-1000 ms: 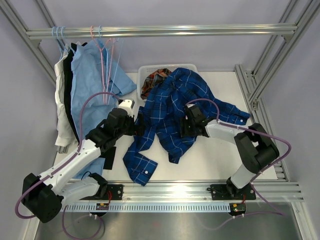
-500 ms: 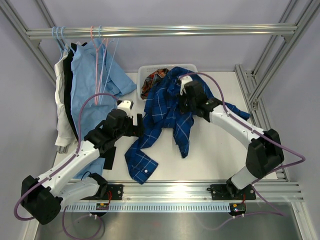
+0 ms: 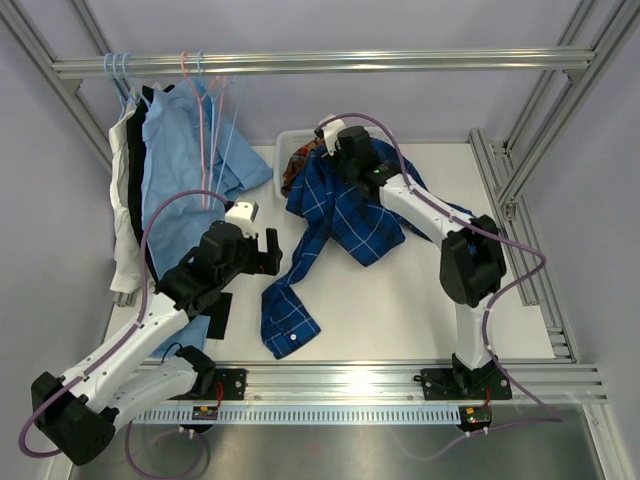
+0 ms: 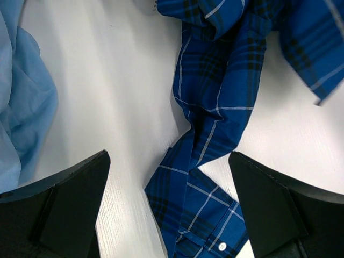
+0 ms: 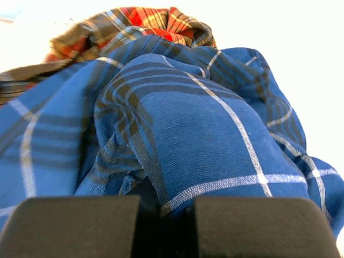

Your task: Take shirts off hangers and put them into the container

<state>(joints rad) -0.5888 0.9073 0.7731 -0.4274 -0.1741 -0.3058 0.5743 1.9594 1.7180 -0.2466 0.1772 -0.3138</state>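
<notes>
1. At the far left, three shirts hang from the rail (image 3: 320, 62) on thin hangers (image 3: 203, 120): a white shirt (image 3: 122, 215) outermost, a black shirt (image 3: 135, 195) next to it, then a light blue shirt (image 3: 175, 175) whose lower part bunches on the desk (image 3: 420, 300).
2. The left hand (image 3: 268, 250) hovers well above the desk just right of the light blue cloth. Its jaws stand wide apart and hold nothing. In the left wrist view the left hand (image 4: 167, 161) has bare desk and a twisted sleeve between its two dark fingers (image 4: 70, 204).
3. That sleeve belongs to the dark blue shirt (image 3: 350, 215). It trails from the main heap toward the near edge and ends in a buttoned cuff (image 3: 288, 325) flat on the desk.
4. The container (image 3: 284, 140) sits at the back of the desk, behind the heap. A red-orange plaid shirt (image 3: 300, 158) is in it.
5. The right hand (image 3: 335, 150) is over the container's right part, closed on a fold of the dark blue shirt. The right wrist view shows the right hand (image 5: 161, 201) with cloth pinched between the fingers, and the plaid shirt (image 5: 134, 24) just beyond.
6. The upper edge of the dark blue shirt reaches the container — most of it lies on the desk in front of and to the right of it.
</notes>
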